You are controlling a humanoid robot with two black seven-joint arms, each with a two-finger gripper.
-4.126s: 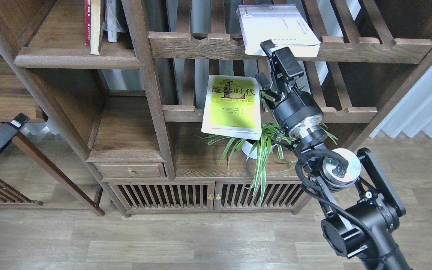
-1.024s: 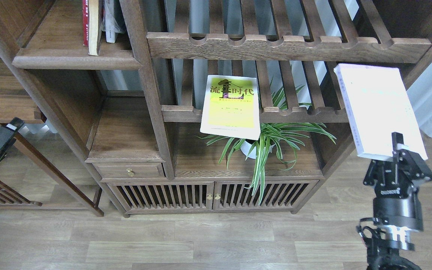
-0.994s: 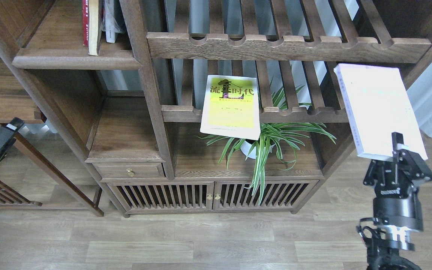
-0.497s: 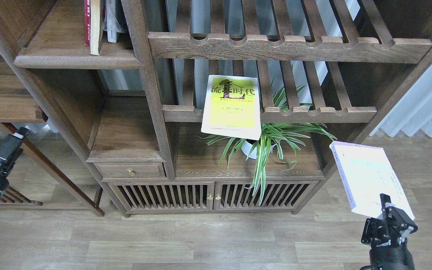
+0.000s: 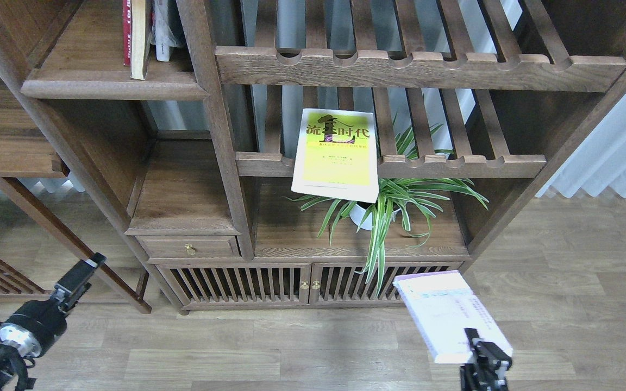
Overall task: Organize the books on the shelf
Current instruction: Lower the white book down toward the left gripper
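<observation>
My right gripper [image 5: 479, 350] at the bottom right is shut on the near edge of the white-lavender book [image 5: 450, 315] and holds it flat, well above the floor in front of the cabinet. The yellow-green book [image 5: 337, 155] with dark Chinese characters lies tilted on the lower slatted rack, its near end overhanging the front rail. The dark red book [image 5: 126, 32] stands upright on the solid shelf [image 5: 112, 87] at the top left, next to a tan book. My left gripper [image 5: 80, 275] is low at the bottom left; its fingers cannot be told apart.
A potted spider plant [image 5: 386, 209] stands on the cabinet top under the lower rack. An upper slatted rack [image 5: 416, 70] spans the top. A white book or packet [image 5: 162, 30] stands beside the tan one. A side table [image 5: 14, 163] is at the left.
My right gripper has carried the white-lavender book from the upper rack down to about the lower rack's height. My left arm has dropped lower and moved right.
</observation>
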